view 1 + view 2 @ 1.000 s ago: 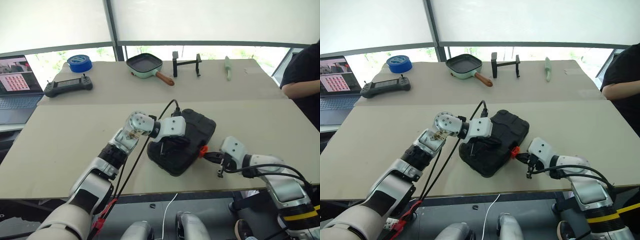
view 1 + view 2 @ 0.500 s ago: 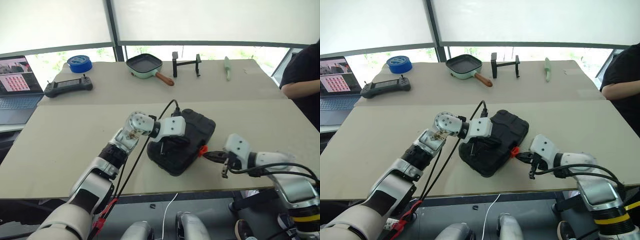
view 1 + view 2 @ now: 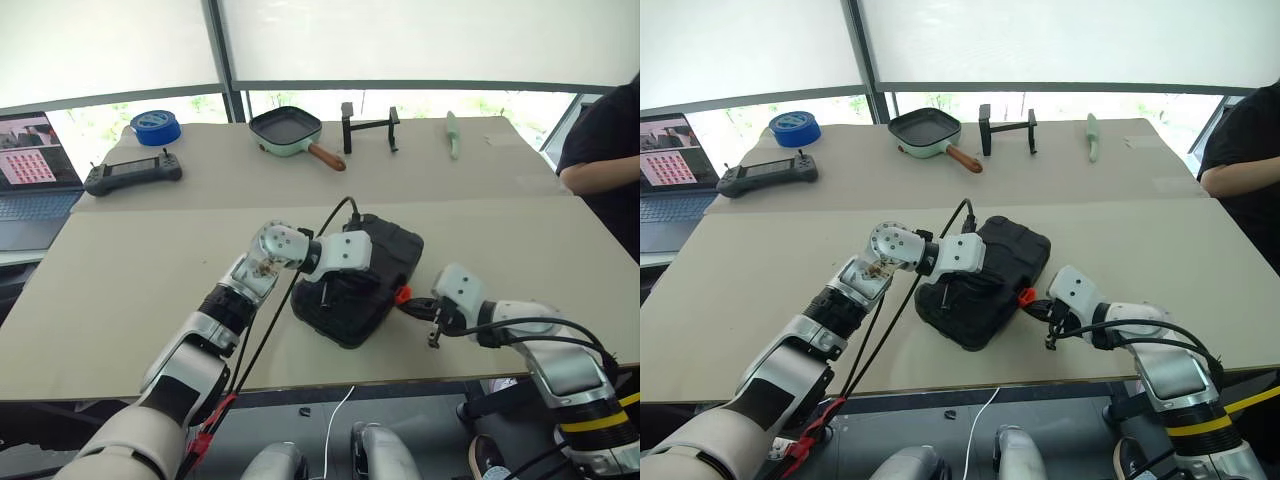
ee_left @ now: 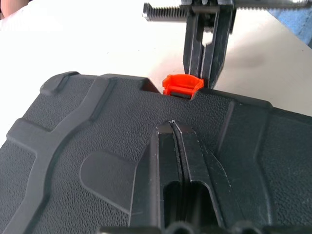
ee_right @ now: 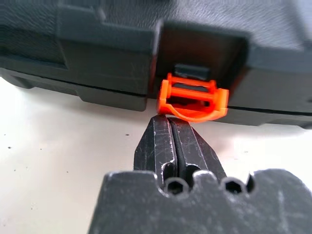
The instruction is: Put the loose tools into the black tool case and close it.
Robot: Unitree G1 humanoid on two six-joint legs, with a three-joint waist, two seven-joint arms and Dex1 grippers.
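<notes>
Lying shut near the beige bench's [image 3: 120, 270] near edge, the black textured plastic tool case [image 3: 385, 262] has the left fingers [image 4: 181, 151] closed together, empty, pressing its lid; right fingers [image 5: 171, 141], closed and empty, touch its small orange latch [image 5: 193, 97].

Right gripper [image 3: 412, 308] moved back in to the orange latch [image 5: 194, 96], closed fingertips now touching its underside. At half a second ago it sat slightly off the latch.

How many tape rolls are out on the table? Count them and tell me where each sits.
1: a blue tape roll at the far left of the table, just beyond the controller. Any roll inside the shut case would be hidden.
</notes>
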